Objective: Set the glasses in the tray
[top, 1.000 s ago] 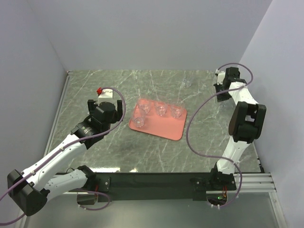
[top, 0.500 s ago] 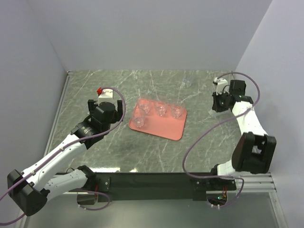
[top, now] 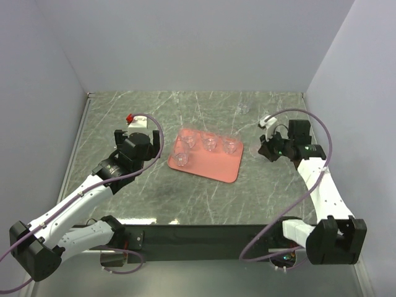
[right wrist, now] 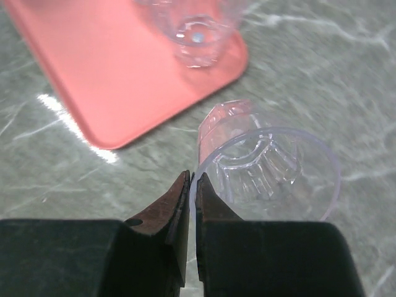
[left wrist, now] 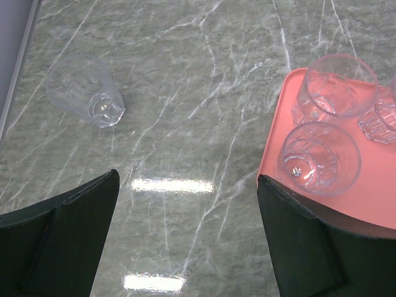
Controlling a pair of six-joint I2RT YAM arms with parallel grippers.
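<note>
The salmon-pink tray (top: 213, 166) lies mid-table and holds several clear glasses, one at its front left corner (top: 181, 159). My right gripper (top: 265, 150) hovers just right of the tray. In the right wrist view it (right wrist: 193, 180) is shut on the rim of a clear glass (right wrist: 272, 170), with the tray's corner (right wrist: 117, 74) beyond. My left gripper (top: 137, 145) is left of the tray, open and empty (left wrist: 185, 247). A loose glass (left wrist: 86, 90) stands upright on the table ahead of it. The tray's edge (left wrist: 275, 154) and three glasses show at the right.
Another clear glass (top: 243, 108) stands on the marble table near the back wall. Grey walls close in the left, back and right sides. A metal rail (top: 77, 145) runs along the table's left edge.
My right arm has swung from the back right corner forward and left toward the tray. The left arm has not moved.
</note>
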